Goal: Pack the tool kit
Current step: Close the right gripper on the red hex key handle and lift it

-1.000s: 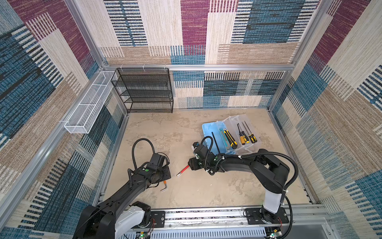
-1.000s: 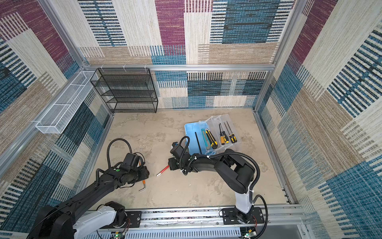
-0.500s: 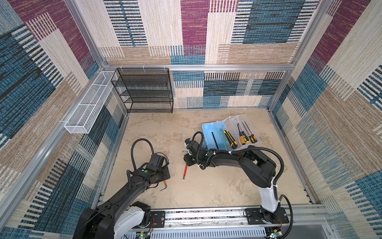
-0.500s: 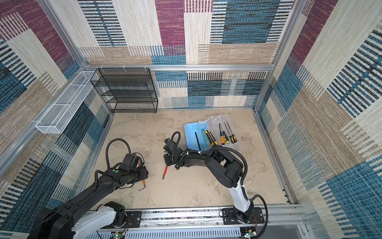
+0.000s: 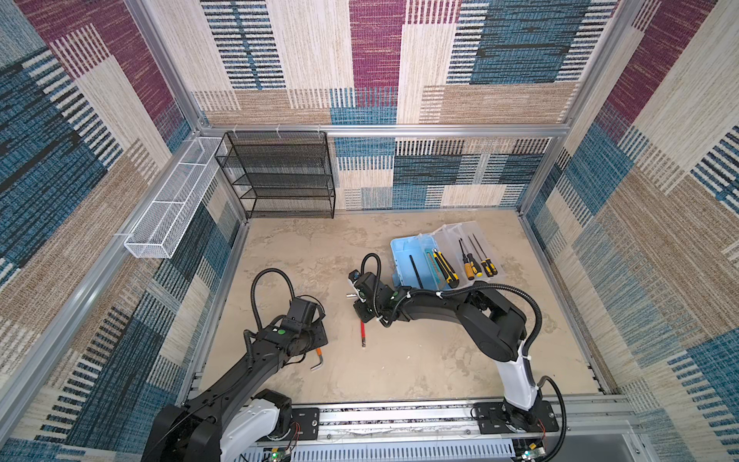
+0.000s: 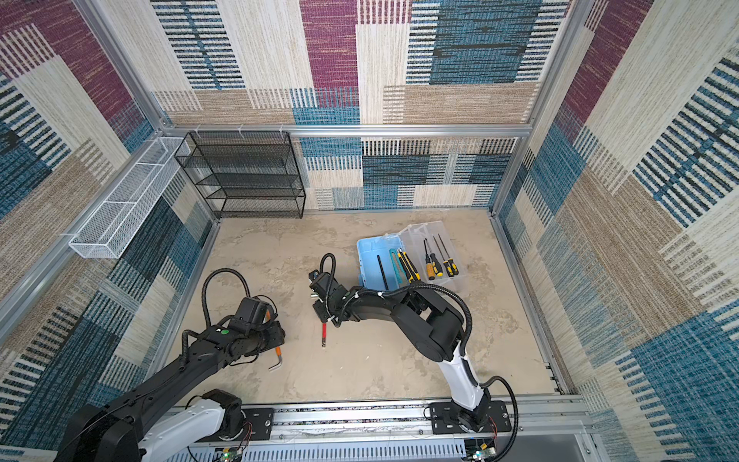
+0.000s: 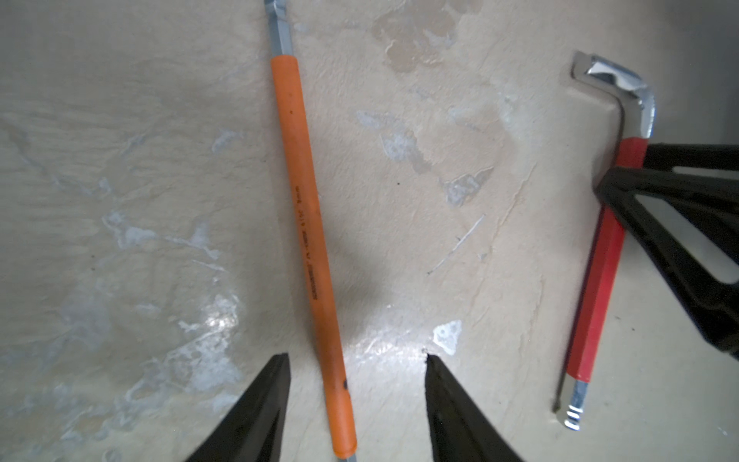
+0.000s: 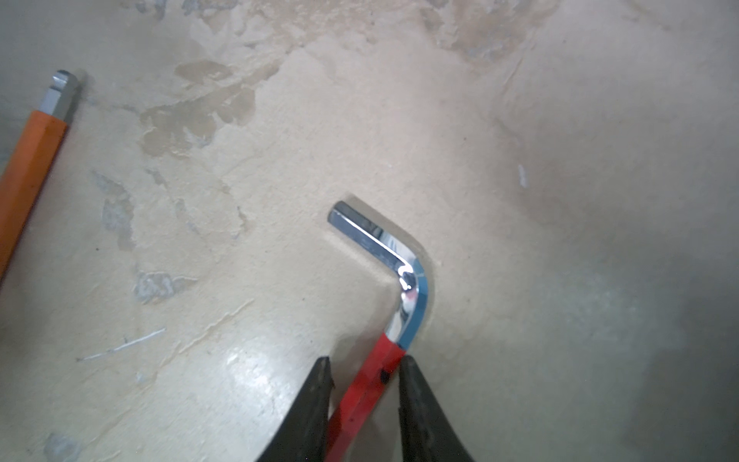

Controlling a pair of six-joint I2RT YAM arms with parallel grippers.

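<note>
Stock on view, left wall to right. White wire basket [image 5: 168,208]: one, hung on the left wall. Black mesh shelf rack [image 5: 280,176]: one, against the back wall. Beige table [image 5: 420,368]: one, bearing all that follows. Left gripper [image 7: 354,356]: one, low over the table, jaws spread and grasping nothing; the orange hex key [image 7: 308,224], one, lies flat between its fingertips [image 7: 276,384] without touching either. Red hex key [image 5: 363,331]: one, near the table's middle, well apart from the orange one, its chrome bend under the right wrist. Right gripper [image 8: 364,360]: one, jaws narrow on either side of the red sleeve, which rests on the table; whether they truly pinch it I cannot tell. Light blue box [image 5: 404,248]: one, open, at the back right, a clear tray [image 5: 452,234] touching its right side. In the box: one long black rod [image 5: 416,272]. Along the seam between box and tray: a teal utility knife [image 5: 436,272] and a yellow-and-black utility knife [image 5: 447,270], two in all. In the tray: screwdrivers [image 5: 472,272], four.
</note>
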